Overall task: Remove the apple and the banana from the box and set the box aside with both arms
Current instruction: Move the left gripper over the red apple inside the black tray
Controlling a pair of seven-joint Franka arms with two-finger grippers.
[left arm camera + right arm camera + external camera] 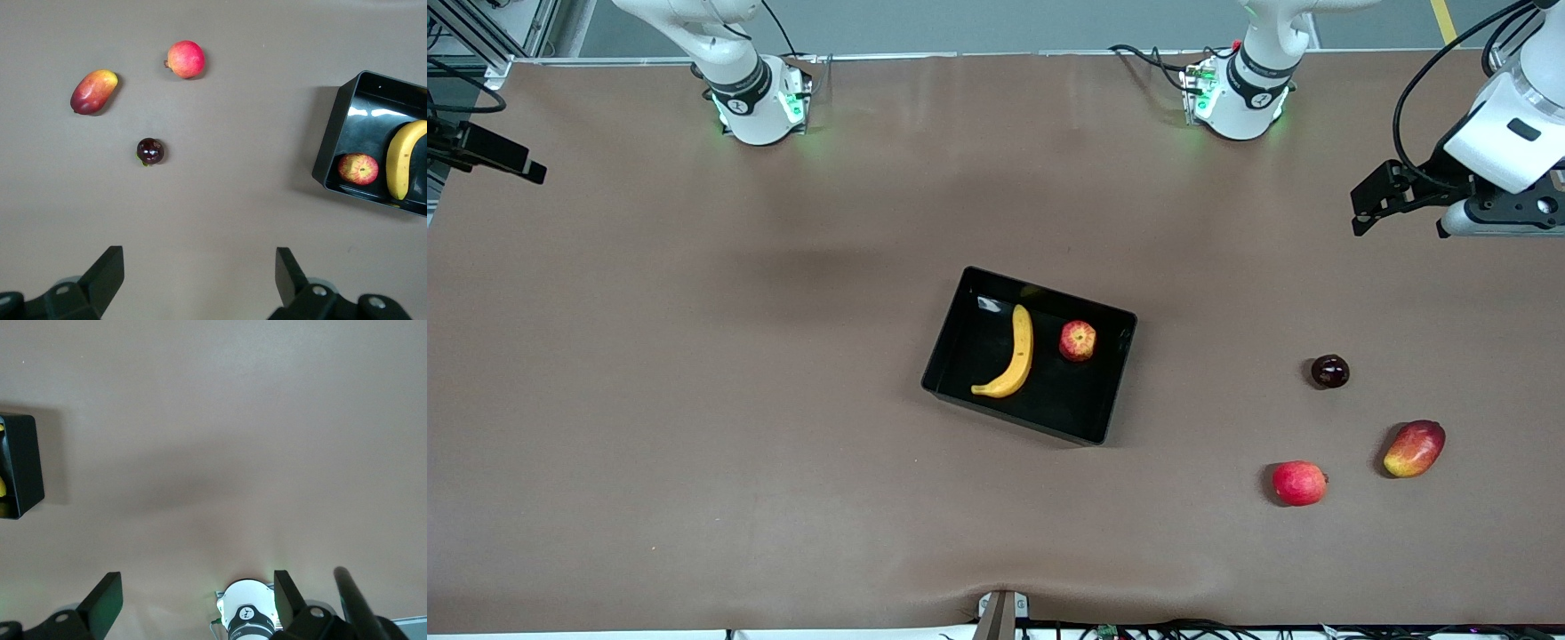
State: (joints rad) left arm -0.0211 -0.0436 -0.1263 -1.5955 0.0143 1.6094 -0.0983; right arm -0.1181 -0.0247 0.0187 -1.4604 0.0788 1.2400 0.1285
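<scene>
The black box (1103,391) sits mid-table. The yellow banana (1011,354) and the small red apple (1077,340) lie inside it, side by side and apart. All three also show in the left wrist view: the box (331,143), the banana (402,159) and the apple (358,169). My left gripper (1371,200) is open and empty, up over bare table at the left arm's end; its own view (200,275) shows only table between the fingers. My right gripper (197,603) is open and empty, high over bare table near the right arm's base (248,617). A box corner (23,463) shows there.
Three loose fruits lie toward the left arm's end: a dark round fruit (1329,371), an oval red-yellow mango (1414,449) and a plain red round fruit (1299,483), the last two nearer the front camera. A black part (489,153) juts in at the right arm's end.
</scene>
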